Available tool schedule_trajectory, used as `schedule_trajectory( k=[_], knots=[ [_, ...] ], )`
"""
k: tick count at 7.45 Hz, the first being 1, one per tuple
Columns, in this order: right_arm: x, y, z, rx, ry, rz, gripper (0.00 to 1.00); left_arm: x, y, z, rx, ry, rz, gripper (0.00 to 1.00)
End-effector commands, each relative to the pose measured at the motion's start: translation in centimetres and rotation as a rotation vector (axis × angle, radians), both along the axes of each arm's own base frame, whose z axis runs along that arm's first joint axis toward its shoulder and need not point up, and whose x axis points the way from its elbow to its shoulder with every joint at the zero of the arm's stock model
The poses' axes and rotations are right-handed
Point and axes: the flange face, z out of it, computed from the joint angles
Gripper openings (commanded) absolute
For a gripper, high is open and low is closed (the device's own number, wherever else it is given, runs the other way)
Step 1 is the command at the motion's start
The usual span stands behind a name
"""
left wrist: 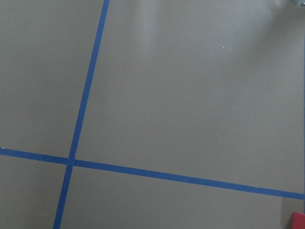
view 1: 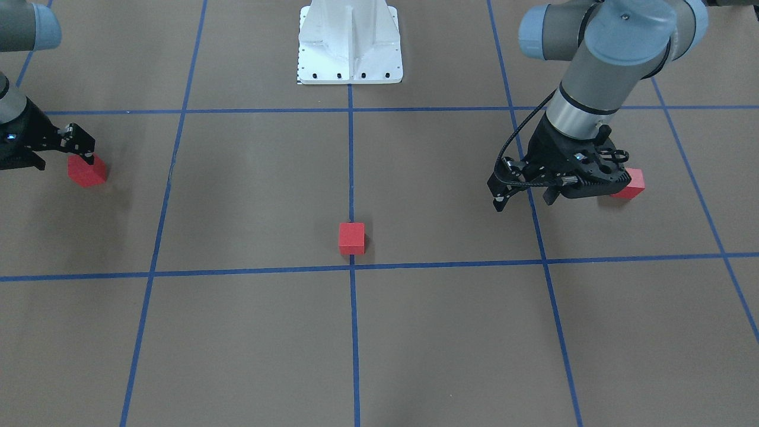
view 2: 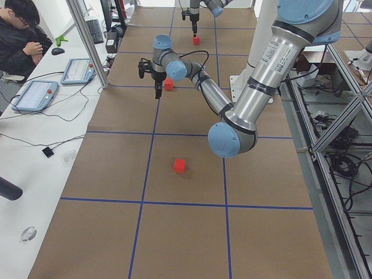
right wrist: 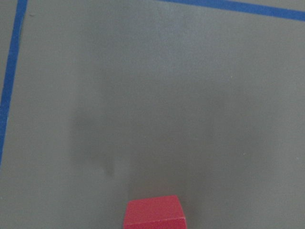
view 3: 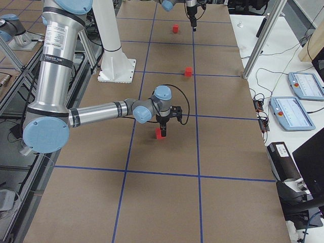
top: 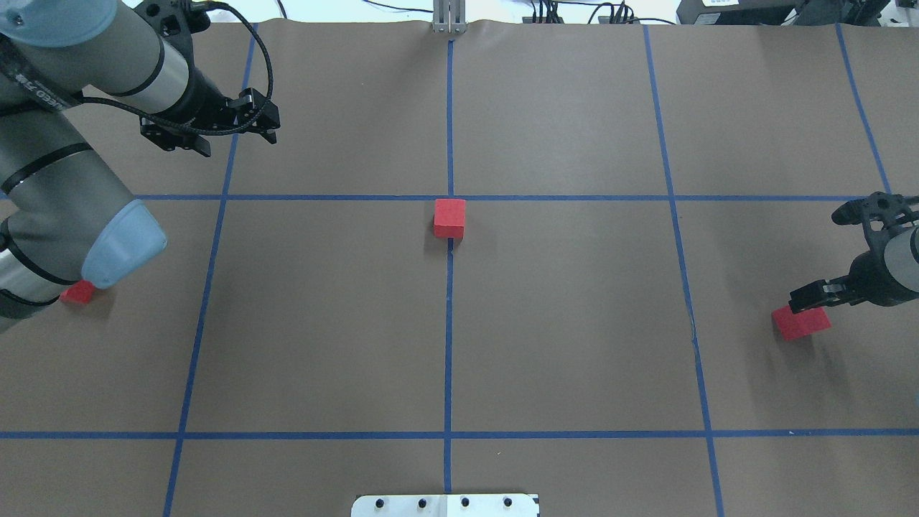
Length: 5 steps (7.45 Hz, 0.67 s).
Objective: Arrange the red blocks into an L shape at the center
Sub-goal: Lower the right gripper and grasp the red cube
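1. Progress: early, by my reading. No L is formed; the three red blocks lie well apart and none touches another.
2. The middle block (top: 449, 217) sits astride the blue tape (top: 323, 197) line, just beside the center (top: 450, 197) on the robot's side. I'd count this one as roughly placed.
3. The left-side block (top: 77, 292) rests far out on the robot's left, partly hidden under the arm's elbow cap in the overhead view. The left gripper (view 1: 525, 198) hangs above the floor away from that block, with its jaws spread and nothing between them.
4. The right-side block (top: 800, 322) lies far out on the robot's right, turned slightly against the grid. The right gripper (view 1: 83, 148) is just above it and a little to one side. The jaws do not clasp it but only hover, open.
5. Left to do: bring both outer blocks in and butt them against the middle one, one in line and one at the corner.
6. Materials: the blocks are small matte red cubes with crisp edges and flat faces, no markings, and should be easy to pinch. The brown paper floor (top: 574, 323) is dull, smooth and flat, and the tape is thin and flush with it.
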Motion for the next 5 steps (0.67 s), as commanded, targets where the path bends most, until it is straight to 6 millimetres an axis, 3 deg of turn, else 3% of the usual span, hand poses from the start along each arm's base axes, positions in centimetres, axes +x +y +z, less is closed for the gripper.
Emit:
schedule_trajectory(
  k=[1,3,5],
  knots=[
    [-1.0,1.0,0.8,-0.019,0.01,-0.033,0.99,0.3,0.0,0.2,-0.004,-0.003,0.004,1.0],
    [-3.0,1.9,2.2,-0.025,0.029,-0.085,0.99,0.6,0.0,0.2,-0.005,0.0,0.006,1.0],
    [-3.5,2.1,3.5,-0.042,0.045,-0.096,0.99,0.5,0.1,0.3,-0.007,0.001,0.004,1.0]
  ],
)
